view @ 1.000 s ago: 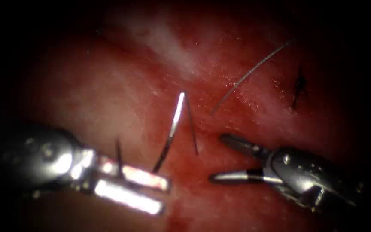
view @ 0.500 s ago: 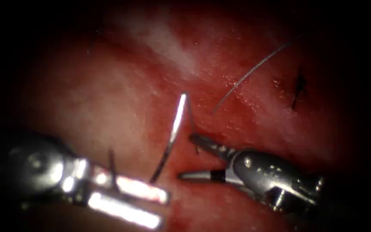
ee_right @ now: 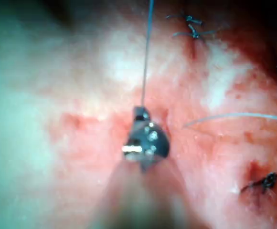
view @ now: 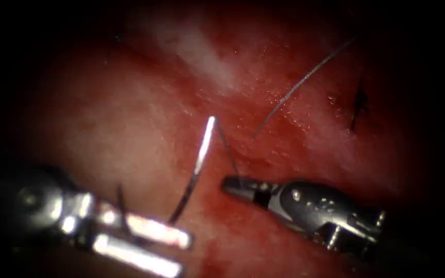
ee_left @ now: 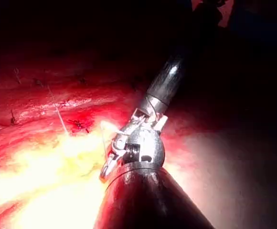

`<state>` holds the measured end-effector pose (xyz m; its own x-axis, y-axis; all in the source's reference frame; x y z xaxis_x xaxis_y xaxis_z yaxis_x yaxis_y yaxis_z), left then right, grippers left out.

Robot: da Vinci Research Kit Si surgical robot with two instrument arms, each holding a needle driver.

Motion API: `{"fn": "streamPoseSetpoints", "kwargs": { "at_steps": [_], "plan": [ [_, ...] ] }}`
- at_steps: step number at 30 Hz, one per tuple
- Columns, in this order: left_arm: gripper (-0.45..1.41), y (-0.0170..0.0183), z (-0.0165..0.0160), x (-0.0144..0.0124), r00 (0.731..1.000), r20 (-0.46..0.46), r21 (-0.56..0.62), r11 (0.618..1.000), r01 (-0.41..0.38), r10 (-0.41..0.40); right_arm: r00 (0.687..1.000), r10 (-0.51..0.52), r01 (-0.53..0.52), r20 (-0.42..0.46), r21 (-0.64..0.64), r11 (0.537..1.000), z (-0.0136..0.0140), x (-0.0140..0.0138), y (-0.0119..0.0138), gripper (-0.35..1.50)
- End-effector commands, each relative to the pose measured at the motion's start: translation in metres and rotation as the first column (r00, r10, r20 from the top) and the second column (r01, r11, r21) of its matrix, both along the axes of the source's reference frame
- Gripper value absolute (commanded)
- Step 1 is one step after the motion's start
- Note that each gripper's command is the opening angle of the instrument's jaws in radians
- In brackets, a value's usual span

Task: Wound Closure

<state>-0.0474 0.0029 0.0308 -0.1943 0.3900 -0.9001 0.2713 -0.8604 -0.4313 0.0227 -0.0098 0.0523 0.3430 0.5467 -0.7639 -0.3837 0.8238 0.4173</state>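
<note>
- Steel-bright, the curved needle [view: 198, 166] stands clear of the red, wet tissue [view: 130, 118] in the endoscope view, its pointed end clamped in the left tool [view: 145, 242], whose jaws are together on it; dark thread [view: 227, 152] drops from its rear end to the right tool [view: 238, 188].
- The right tool's jaws, apart a second ago, are now clamped on the thread (just right of the needle); a loose thread end [view: 300, 85] lies further right, well apart, with bare tissue between.
- Left wrist view: the left tool [ee_left: 111, 164] over glaring tissue.
- Right wrist view: the right tool [ee_right: 141, 117] grips thread [ee_right: 147, 52] running straight away; knotted stitches [ee_right: 192, 26] lie near the tissue's edge.
</note>
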Motion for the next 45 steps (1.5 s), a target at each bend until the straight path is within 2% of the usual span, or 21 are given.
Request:
{"fn": "streamPoseSetpoints", "kwargs": {
  "at_steps": [1, 7, 12, 17, 23, 24, 25, 26, 28, 30, 36, 42, 45],
  "plan": [
    [-0.45, 0.0001, 0.0007, -0.0005, 1.0, -0.012, -0.005, 1.0, 0.01, -0.011, 1.0, 0.002, -0.002, -0.004, 0.005, 1.0, -0.0008, 0.0004, 0.0001, -0.35],
    [-0.45, 0.0017, 0.004, 0.0008, 0.99, -0.123, -0.044, 0.997, 0.059, -0.064, 1.0, -0.018, 0.018, -0.015, 0.008, 1.0, -0.0056, 0.0002, -0.0004, -0.35],
    [-0.45, 0.0027, 0.0076, 0.0022, 0.974, -0.204, -0.062, 0.994, 0.086, -0.097, 0.999, -0.03, 0.03, -0.039, 0.004, 1.0, -0.0091, 0.0014, -0.0009, -0.35],
    [-0.45, 0.0031, 0.0111, 0.0034, 0.959, -0.262, -0.08, 0.993, 0.087, -0.105, 0.997, -0.039, 0.04, -0.072, 0.003, 0.999, -0.0113, 0.003, -0.0014, -0.35],
    [-0.45, 0.0037, 0.0126, 0.0045, 0.949, -0.289, -0.085, 0.991, 0.104, -0.124, 0.993, -0.053, 0.052, -0.104, -0.011, 0.999, -0.0131, 0.0041, -0.0014, -0.35],
    [-0.45, 0.0037, 0.0126, 0.0047, 0.948, -0.291, -0.084, 0.991, 0.106, -0.126, 0.993, -0.056, 0.054, -0.102, -0.02, 0.998, -0.0131, 0.0042, -0.0012, -0.35],
    [-0.45, 0.0038, 0.0127, 0.0048, 0.947, -0.294, -0.084, 0.991, 0.108, -0.128, 0.993, -0.064, 0.061, -0.097, -0.041, 0.997, -0.0129, 0.0042, -0.0008, -0.08],
    [-0.45, 0.0039, 0.0127, 0.0049, 0.946, -0.296, -0.084, 0.99, 0.11, -0.13, 0.994, -0.068, 0.063, -0.091, -0.056, 0.996, -0.0126, 0.0041, -0.0002, 0.37],
    [-0.45, 0.0041, 0.0128, 0.0052, 0.945, -0.299, -0.083, 0.99, 0.112, -0.132, 0.995, -0.06, 0.055, -0.084, -0.057, 0.997, -0.0116, 0.0038, 0.0006, 1.04],
    [-0.45, 0.0042, 0.013, 0.0055, 0.944, -0.301, -0.083, 0.99, 0.113, -0.133, 0.995, -0.062, 0.057, -0.08, -0.067, 0.996, -0.0105, 0.0035, 0.0012, 1.25],
    [-0.45, 0.0046, 0.0134, 0.0062, 0.941, -0.308, -0.083, 0.99, 0.118, -0.138, 0.995, -0.074, 0.067, -0.062, -0.099, 0.993, -0.0063, 0.0025, 0.001, 1.26],
    [-0.45, 0.0049, 0.0138, 0.0066, 0.94, -0.311, -0.083, 0.989, 0.12, -0.14, 0.995, -0.103, 0.103, 0.0, -0.114, 0.988, -0.003, 0.0019, 0.0001, 1.09],
    [-0.45, 0.0054, 0.0141, 0.0073, 0.933, -0.324, -0.09, 0.987, 0.131, -0.154, 0.995, -0.098, 0.097, -0.009, -0.091, 0.991, -0.0023, 0.001, -0.0007, 1.01]
  ]
}}
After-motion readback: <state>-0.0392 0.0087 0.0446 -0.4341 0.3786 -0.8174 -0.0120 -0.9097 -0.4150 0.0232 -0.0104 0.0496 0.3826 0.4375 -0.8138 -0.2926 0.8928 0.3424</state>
